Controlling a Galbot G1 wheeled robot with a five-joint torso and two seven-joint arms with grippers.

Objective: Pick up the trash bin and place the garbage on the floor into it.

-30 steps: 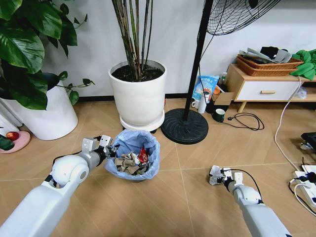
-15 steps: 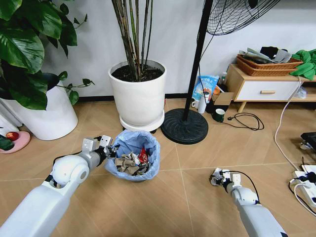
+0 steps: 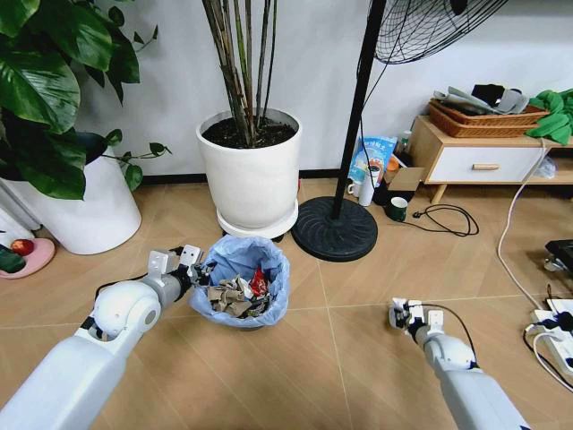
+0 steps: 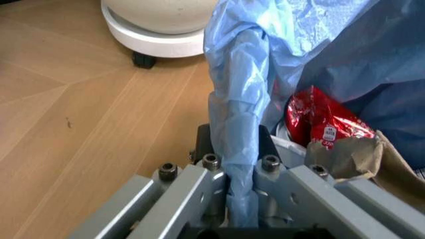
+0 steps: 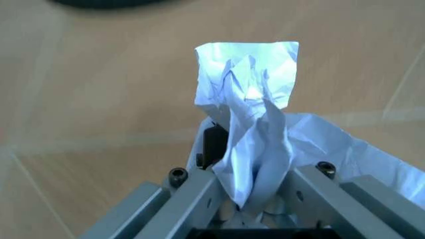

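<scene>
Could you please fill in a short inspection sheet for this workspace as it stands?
Surface: tan wood-pattern floor.
Job's things: trash bin holds litter, a red packet on top; crumpled white paper wad in the right gripper.
Clutter: nothing seen loose on the floor near the bin.
Grippers: left gripper clamps the bin's blue liner; right gripper clamps the wad.
Cables: black cord; power strip.
Surroundings: white plant pot, fan base, cabinet.

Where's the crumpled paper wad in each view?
Head view: paper wad at the right gripper, low over the floor, right of the bin.
Left wrist view: not in it.
Right wrist view: wad centre, pinched between the fingers.
Shared landmark: the black fan base, also at.
</scene>
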